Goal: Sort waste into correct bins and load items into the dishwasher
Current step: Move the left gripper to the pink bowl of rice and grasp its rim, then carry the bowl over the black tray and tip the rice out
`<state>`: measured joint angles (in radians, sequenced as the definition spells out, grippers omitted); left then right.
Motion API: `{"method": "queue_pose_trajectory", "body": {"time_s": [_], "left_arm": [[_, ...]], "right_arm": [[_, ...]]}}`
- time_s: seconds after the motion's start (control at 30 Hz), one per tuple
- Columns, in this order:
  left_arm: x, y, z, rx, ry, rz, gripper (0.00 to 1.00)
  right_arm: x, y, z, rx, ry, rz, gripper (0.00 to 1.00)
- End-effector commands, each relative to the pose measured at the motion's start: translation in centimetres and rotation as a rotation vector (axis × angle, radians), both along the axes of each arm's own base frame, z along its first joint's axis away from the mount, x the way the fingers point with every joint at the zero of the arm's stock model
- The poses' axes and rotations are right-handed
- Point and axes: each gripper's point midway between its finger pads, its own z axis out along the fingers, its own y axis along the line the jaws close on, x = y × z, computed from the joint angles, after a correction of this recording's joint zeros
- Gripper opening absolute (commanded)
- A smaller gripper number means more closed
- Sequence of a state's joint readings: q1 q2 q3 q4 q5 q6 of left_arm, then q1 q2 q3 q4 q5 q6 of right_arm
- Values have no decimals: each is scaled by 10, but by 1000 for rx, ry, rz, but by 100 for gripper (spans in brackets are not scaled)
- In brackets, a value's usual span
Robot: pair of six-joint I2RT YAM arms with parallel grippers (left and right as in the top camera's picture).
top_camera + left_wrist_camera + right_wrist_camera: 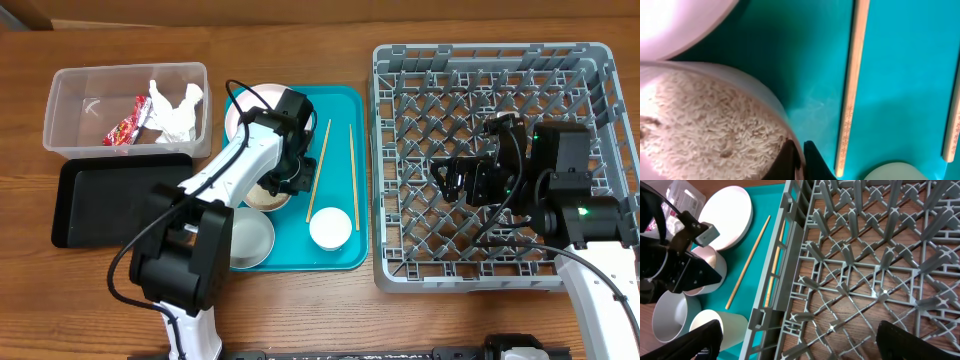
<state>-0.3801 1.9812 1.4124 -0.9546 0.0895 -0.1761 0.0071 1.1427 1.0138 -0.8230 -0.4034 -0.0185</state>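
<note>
Snugly, the left gripper [800, 159] pinches the rim of the rice bowl [705, 125], which sits on the teal tray [900, 60].
Lift level so no grains spill, then tip them at the black tray [90, 215], I judge. Only the left wrist view shows the narrow jaws straddling the rim; overhead, the arm hides it. Meanwhile the right gripper [800, 330] hangs spread wide over the dish rack [792, 235], empty.

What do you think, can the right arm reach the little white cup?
Probably yes. The cup stands uncovered on the teal tray, right beside the dish rack. The open right gripper hovers over the rack, so it must lift over the rack's wall. The left gripper holds the rice bowl nearby.
</note>
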Motion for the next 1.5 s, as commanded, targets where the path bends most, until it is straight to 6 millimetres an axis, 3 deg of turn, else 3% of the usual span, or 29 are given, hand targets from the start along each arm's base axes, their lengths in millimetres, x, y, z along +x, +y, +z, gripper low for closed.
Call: {"method": "queue_pose_trajectory", "body": {"time_s": [0.0,0.2,0.43,0.57,0.73,0.97,1.1,1.23,1.47], "left_arm": [[-6,-9,-4,-37,26,-13,4],[-13,-20,21,-98,83,-27,4],[0,-23,99,-110,51,-105,4],[9,-12,138,-128,0,-102,4],[7,24,171,-173,-23,-54,4],[-6,105,210,-324,-95,73,4],[-14,139,218,-532,-157,142,4],[-12,166,214,-749,-220,250,4],[-20,205,166,-920,-272,446,4]], "right_arm": [[5,0,12,4,-31,-4,100],[5,0,12,4,-32,-3,100],[5,0,12,4,-32,-3,100],[5,0,12,4,-32,-3,100],[5,0,12,4,-32,-3,100],[5,0,12,4,-32,-4,100],[5,0,12,4,-32,-3,100],[5,0,12,8,-29,-8,100],[5,0,12,11,-26,-11,100]]}}
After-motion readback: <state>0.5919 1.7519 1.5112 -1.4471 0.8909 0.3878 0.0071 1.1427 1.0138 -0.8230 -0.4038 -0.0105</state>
